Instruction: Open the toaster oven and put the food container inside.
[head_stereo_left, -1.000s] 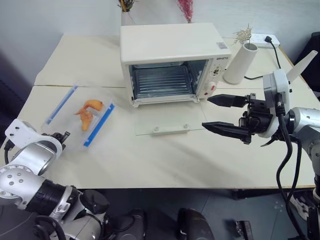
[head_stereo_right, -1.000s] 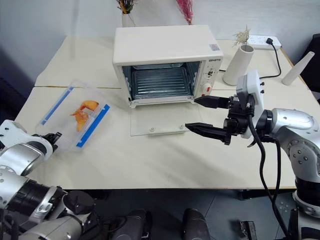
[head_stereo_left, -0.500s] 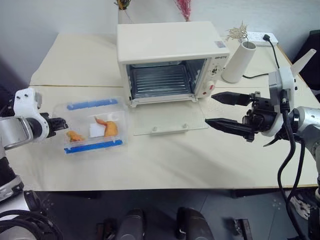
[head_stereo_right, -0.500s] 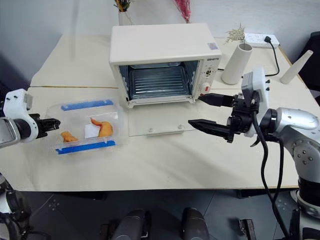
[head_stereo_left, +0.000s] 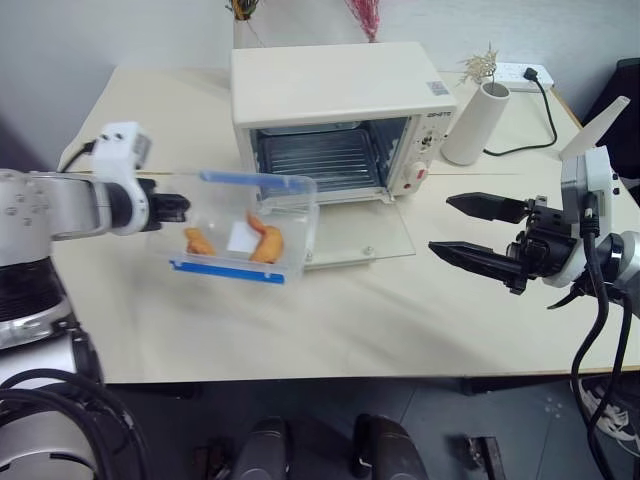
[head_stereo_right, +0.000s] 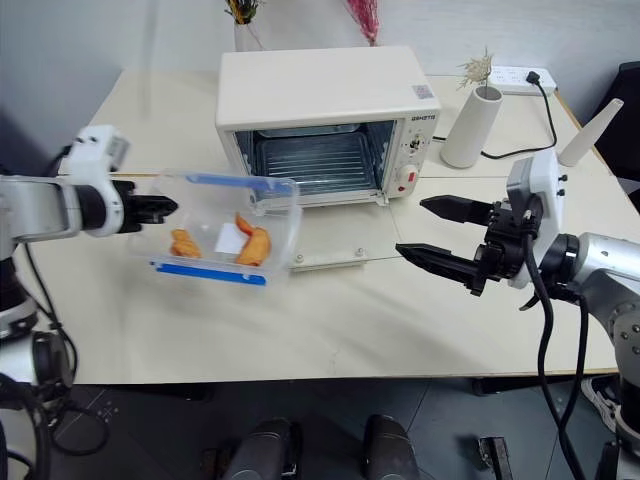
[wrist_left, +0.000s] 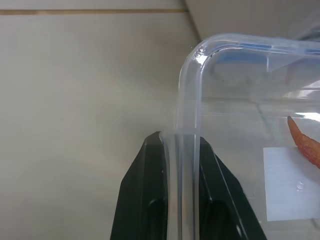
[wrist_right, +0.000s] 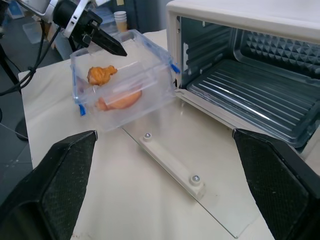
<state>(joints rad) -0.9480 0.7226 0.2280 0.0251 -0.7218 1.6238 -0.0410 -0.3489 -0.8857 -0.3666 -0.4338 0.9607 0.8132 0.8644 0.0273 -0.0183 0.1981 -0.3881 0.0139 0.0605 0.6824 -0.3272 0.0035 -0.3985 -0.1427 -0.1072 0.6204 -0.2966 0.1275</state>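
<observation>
Left of the open oven (head_stereo_left: 340, 110), the container (head_stereo_left: 245, 228) hangs above the table (head_stereo_left: 400, 320), pinched at one end wall by the left gripper (head_stereo_right: 160, 207), with its far end beside the dropped glass door (head_stereo_left: 365, 240). Right gripper (head_stereo_left: 478, 232) spread wide and empty, off to the right of the door. Risks, as I read them: single-edge pinch on thin clear plastic means the box can pivot or slip out; it already sits tilted, so its low corner may catch the door or its handle (wrist_right: 170, 167) on the way in; a crooked approach could clip the oven frame. Surface is a cream tabletop with a seam; white vase (head_stereo_left: 478, 125), power strip (head_stereo_left: 525, 73) and cable at the back, grey wall behind, dark floor below.
</observation>
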